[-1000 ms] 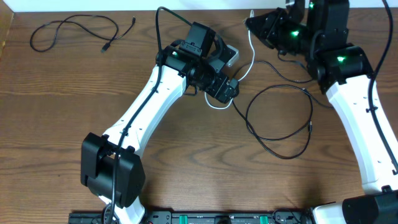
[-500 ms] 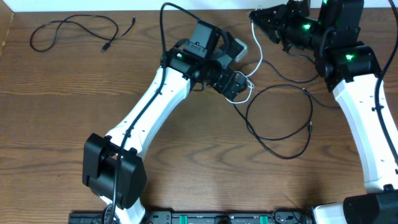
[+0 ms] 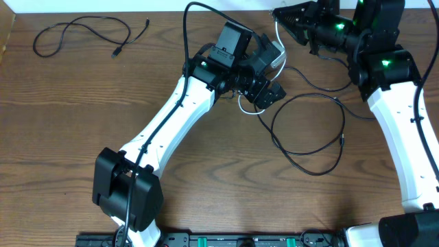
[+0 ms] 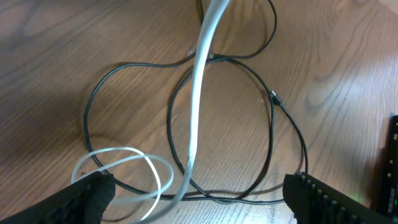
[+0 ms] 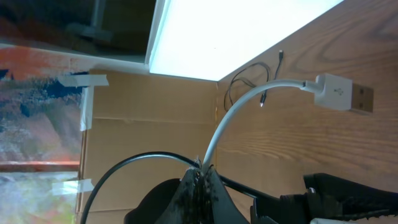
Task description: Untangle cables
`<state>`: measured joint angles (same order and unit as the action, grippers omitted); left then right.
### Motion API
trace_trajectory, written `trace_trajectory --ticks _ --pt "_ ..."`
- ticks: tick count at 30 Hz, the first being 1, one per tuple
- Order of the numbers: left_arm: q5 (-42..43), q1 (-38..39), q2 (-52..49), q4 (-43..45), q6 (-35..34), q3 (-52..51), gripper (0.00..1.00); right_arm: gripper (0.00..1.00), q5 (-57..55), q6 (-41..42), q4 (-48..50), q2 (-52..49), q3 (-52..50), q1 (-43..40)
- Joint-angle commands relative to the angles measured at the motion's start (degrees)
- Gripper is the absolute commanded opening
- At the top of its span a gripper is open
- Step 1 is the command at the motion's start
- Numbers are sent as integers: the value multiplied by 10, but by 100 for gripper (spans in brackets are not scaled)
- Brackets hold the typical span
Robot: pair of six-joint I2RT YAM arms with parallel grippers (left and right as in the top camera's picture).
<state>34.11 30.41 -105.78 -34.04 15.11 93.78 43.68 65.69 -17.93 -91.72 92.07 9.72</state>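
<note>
- Overhead: brown wood-grain worktop (image 3: 68, 137). Left gripper (image 3: 276, 73) hangs over the tangle near the back edge with its jaws spread wide.
- The thin, smooth white cable (image 3: 244, 108) runs between those jaws and curls into a small loop below them.
- Thin black cable (image 3: 342, 123) lies in big round loops just right of the left gripper, crossing the white one.
- A separate black cable (image 3: 75, 26) sits well apart at the back left corner.
- Right gripper (image 3: 281, 14) is at the back edge. There is broad bare wood to the left and front.
- Left wrist: the white cable rises off the wood between the ribbed black fingertips (image 4: 323, 199) and touches neither. The black loops lie flat under it and overlap.
- Right wrist: jaws pressed together, pinching the white cable.
- The cable arcs up to a white USB-A plug (image 5: 339, 93) with a metal tip and a moulded USB trident mark. No other writing can be read.
- Behind is a cardboard wall (image 5: 143, 124) with pale tape strips (image 5: 81, 81).
</note>
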Motion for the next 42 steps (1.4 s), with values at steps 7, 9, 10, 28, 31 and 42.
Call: trace_trajectory --ticks 7,9,10,28,31,42 --pt "11 -6 2 1 5 4 48 2 27 32 4 4 1 -26" --pt "11 -6 2 1 5 4 47 1 33 42 4 4 1 -26" --pt "11 -6 2 1 5 5 47 1 35 46 4 4 1 -26" --pt "15 -5 2 37 -25 4 41 2 49 97 21 4 1 -26" --pt "15 -5 2 35 -26 4 22 1 49 97 21 4 1 -26" --pt "12 -17 2 28 -41 4 7 1 29 97 5 4 1 -45"
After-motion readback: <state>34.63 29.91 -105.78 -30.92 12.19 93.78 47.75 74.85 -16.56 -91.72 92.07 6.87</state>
